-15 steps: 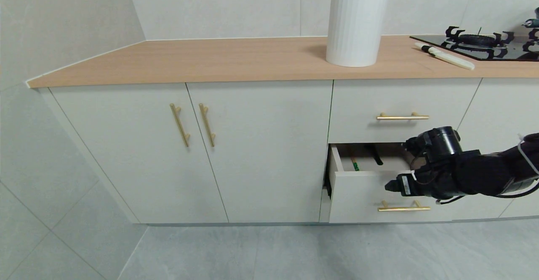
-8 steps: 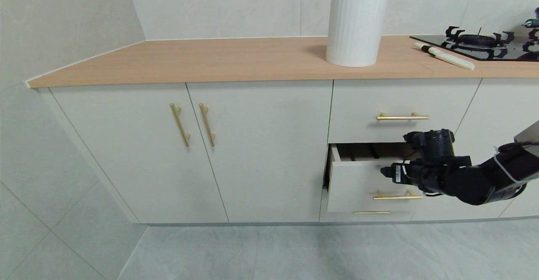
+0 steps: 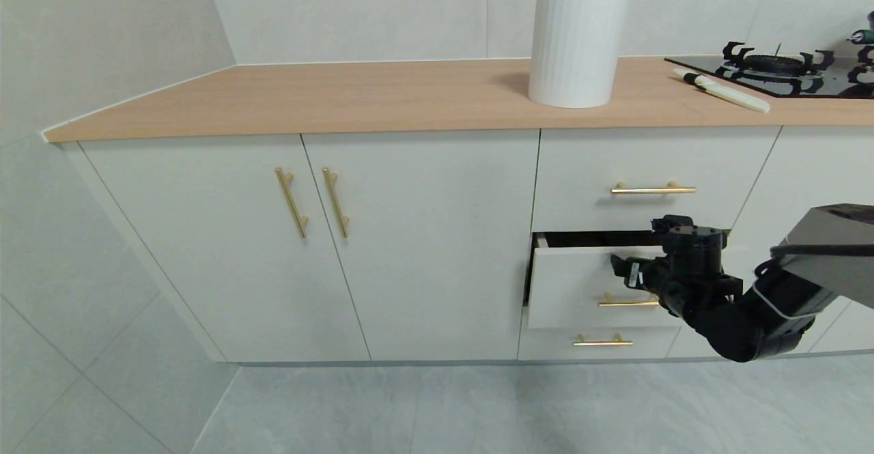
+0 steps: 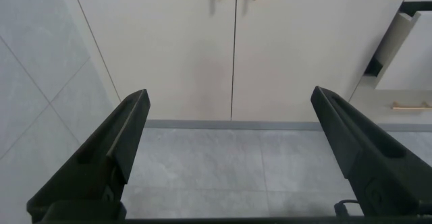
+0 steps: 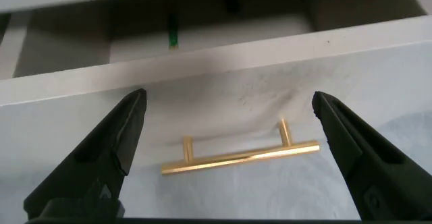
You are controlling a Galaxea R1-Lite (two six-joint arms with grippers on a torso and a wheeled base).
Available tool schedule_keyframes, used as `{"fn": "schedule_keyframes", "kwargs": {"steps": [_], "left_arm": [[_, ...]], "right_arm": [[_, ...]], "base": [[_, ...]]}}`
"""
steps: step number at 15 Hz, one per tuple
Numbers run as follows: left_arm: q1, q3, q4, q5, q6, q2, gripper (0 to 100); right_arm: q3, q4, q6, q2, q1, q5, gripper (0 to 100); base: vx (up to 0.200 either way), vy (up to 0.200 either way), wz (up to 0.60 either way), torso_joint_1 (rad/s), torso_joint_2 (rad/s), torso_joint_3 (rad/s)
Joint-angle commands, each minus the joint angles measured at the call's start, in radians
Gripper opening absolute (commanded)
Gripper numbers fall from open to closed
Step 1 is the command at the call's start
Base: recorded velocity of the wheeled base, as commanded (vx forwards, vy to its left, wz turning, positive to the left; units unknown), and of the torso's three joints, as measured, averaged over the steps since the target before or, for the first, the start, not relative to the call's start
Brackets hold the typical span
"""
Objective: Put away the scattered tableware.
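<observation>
The middle drawer (image 3: 573,290) of the cabinet stands open by a narrow gap, its pale front carrying a gold handle (image 3: 628,301). My right gripper (image 3: 620,267) is right at that drawer front, just above the handle. In the right wrist view the gripper (image 5: 229,102) is open, and the drawer front (image 5: 223,82) and handle (image 5: 239,156) lie between its fingers. A green-tipped utensil (image 5: 172,38) and a dark one lie inside the drawer. A cream knife with a black handle (image 3: 724,92) lies on the wooden counter. My left gripper (image 4: 229,97) hangs open above the floor, holding nothing.
A tall white ribbed canister (image 3: 579,37) stands on the counter (image 3: 307,99), with a gas hob (image 3: 778,72) at the far right. Two cabinet doors (image 3: 307,235) with gold handles are shut. One drawer sits above and another below the open one. Grey tiled floor lies in front.
The middle drawer has slid inward from well open to a narrow gap. My right gripper has moved toward the cabinet with it. The bottom drawer's handle has come into sight.
</observation>
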Motion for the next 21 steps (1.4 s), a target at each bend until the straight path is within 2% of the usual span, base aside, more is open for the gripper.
{"fn": "schedule_keyframes", "kwargs": {"steps": [1,14,21], "left_arm": [[0.000,0.000,0.000,0.000,0.000,0.000,100],[0.000,0.000,0.000,0.000,0.000,0.000,100],[0.000,0.000,0.000,0.000,-0.002,0.000,100]], "right_arm": [[-0.004,-0.004,-0.001,0.048,0.000,-0.001,100],[-0.185,-0.145,0.006,0.181,-0.020,-0.108,100],[-0.200,-0.153,0.007,0.183,-0.020,-0.109,100]], "base": [[0.000,0.000,0.00,0.000,0.00,0.000],[0.000,0.000,0.00,0.000,0.00,0.000],[0.000,0.000,0.00,0.000,0.00,0.000]]}}
